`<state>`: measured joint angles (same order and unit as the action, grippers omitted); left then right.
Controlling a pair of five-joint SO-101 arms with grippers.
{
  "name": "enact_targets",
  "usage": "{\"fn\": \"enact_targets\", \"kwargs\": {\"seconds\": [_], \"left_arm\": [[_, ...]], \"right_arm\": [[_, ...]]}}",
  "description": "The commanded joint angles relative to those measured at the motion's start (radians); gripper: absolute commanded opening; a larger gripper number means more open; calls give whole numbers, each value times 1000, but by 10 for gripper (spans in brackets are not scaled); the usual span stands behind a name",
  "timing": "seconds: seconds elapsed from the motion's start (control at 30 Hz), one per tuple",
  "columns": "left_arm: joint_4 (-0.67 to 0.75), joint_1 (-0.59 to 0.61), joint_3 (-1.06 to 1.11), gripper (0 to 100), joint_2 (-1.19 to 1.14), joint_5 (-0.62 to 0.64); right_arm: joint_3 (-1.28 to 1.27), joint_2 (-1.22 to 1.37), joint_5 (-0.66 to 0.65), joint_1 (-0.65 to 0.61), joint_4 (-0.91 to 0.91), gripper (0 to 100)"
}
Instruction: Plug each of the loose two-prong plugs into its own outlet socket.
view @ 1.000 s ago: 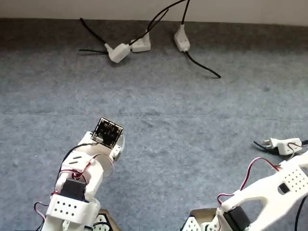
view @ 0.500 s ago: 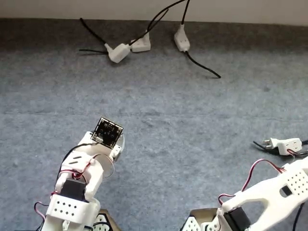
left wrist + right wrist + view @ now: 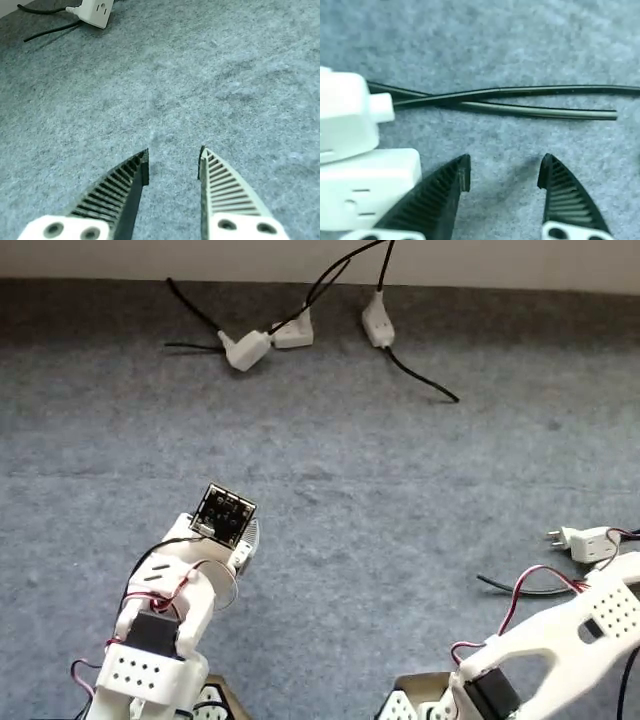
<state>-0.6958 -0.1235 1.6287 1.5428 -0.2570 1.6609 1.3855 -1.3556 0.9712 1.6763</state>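
The left gripper (image 3: pixel 174 159) was open. Its two pointy, ridged plastic fingers (image 3: pixel 125 185), one black and one white, were well apart and held nothing. It hung over the grey fuzzy mat (image 3: pixel 400 470).

The right gripper (image 3: pixel 504 170) was open too, with two dark ridged fingers and nothing between them. One finger sat just beside two smooth white plastic blocks (image 3: pixel 365 190) lying on the mat. Two thin black cords (image 3: pixel 520 92) crossed near them.

At the mat's right edge, by the right arm (image 3: pixel 570 630), lay one small white plug with two metal prongs (image 3: pixel 585 540). At the mat's far edge lay three more white plastic pieces (image 3: pixel 245 348) with black cords. The left arm (image 3: pixel 165 605) stood at the mat's near edge.
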Motion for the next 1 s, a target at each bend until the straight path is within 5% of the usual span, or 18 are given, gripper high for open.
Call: {"fn": "enact_targets", "kwargs": {"seconds": [0.0, 0.2, 0.57, 0.77, 0.97], "left_arm": [[17, -13, -7, 164, 7, 8], [17, -13, -7, 164, 7, 8], [15, -13, 1, 164, 7, 8], [17, -15, 8, 164, 7, 6], [31, -15, 12, 164, 7, 6]], "right_arm": [[119, -51, 89, -13, -177, 235], [67, -47, 437, 22, -863, 235], [-733, -48, 264, -21, -1744, 235], [-806, -61, 123, -30, -1538, 235], [-572, -131, -2, -22, -862, 235]]}}
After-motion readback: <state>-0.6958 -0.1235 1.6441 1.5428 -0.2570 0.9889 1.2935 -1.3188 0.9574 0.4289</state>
